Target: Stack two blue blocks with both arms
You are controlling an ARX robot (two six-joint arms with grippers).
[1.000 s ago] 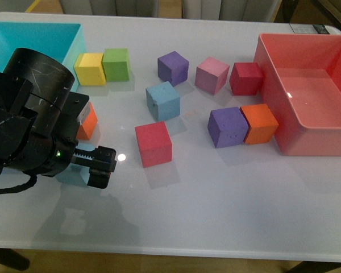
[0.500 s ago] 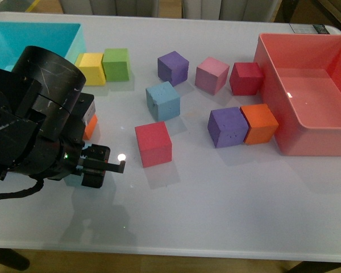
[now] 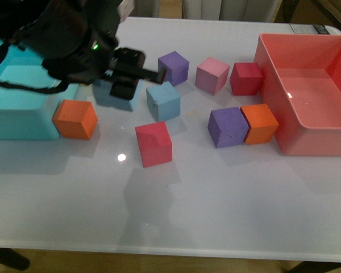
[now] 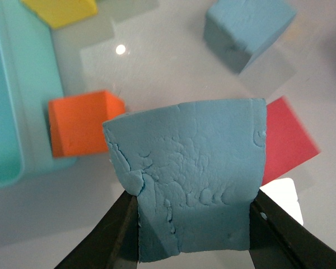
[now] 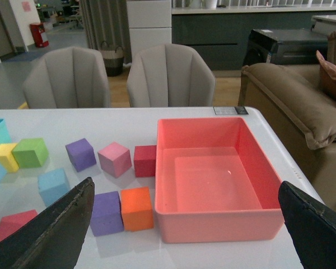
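Note:
My left gripper (image 3: 125, 85) is shut on one blue block (image 3: 105, 92) and holds it above the table, just left of the second blue block (image 3: 163, 100), which rests on the white table. In the left wrist view the held blue block (image 4: 190, 179) is pinched between both black fingers of the left gripper (image 4: 193, 224), and the other blue block (image 4: 249, 31) lies beyond it. The right gripper (image 5: 185, 235) is open and empty, high over the table's right side, far from that resting blue block (image 5: 53, 185). The right arm is out of the front view.
A red cube (image 3: 153, 143) and an orange cube (image 3: 75, 119) lie below the held block. The turquoise bin (image 3: 17, 108) is at the left and the red bin (image 3: 307, 96) at the right. Purple (image 3: 227, 126), orange (image 3: 260, 123), pink (image 3: 211, 74) and dark red (image 3: 246, 78) cubes lie between them.
The left arm has risen from the front left and swung back and right with the blue block in its grip. The orange cube it covered now shows.

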